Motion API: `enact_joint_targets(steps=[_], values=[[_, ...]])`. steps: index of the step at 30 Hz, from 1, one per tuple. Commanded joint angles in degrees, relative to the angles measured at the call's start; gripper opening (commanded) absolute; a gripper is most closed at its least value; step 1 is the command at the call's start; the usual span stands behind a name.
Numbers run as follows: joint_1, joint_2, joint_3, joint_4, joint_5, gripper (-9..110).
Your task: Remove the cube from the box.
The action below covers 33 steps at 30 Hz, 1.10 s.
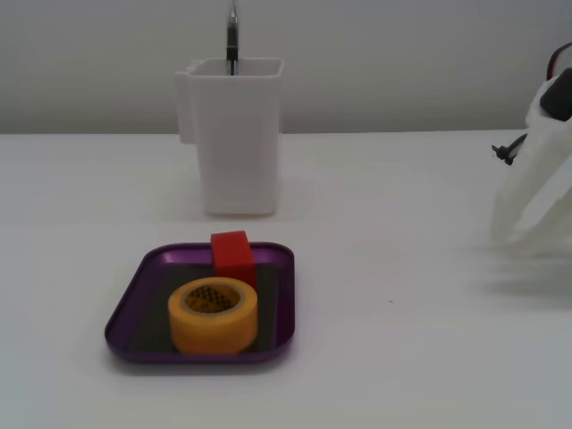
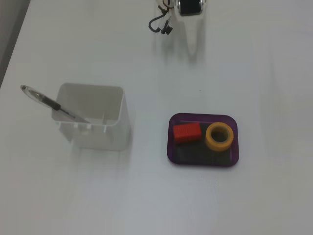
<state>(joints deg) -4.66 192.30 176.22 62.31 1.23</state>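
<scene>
The red cube lies in the purple box, at its far side in a fixed view. In another fixed view the cube sits in the left half of the box. A yellow tape roll sits beside the cube in the same box, touching or nearly touching it. My white gripper is at the right edge, pointing down at the table and far from the box. From above the gripper shows at the top, empty. Its fingers blur into the white table, so their gap is unclear.
A tall white container with a pen in it stands behind the box, and to the left of the box from above. A black cable loop hangs by the arm. The table is white.
</scene>
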Motion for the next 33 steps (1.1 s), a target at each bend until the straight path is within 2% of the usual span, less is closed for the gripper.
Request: enact_joint_targets(steps=[1, 22, 33], values=[[-0.4, 6.0, 0.4, -0.8, -0.5, 3], [0.0, 6.0, -0.6, -0.7, -0.7, 3], [0.6, 5.1, -16.0, -0.5, -0.7, 3]])
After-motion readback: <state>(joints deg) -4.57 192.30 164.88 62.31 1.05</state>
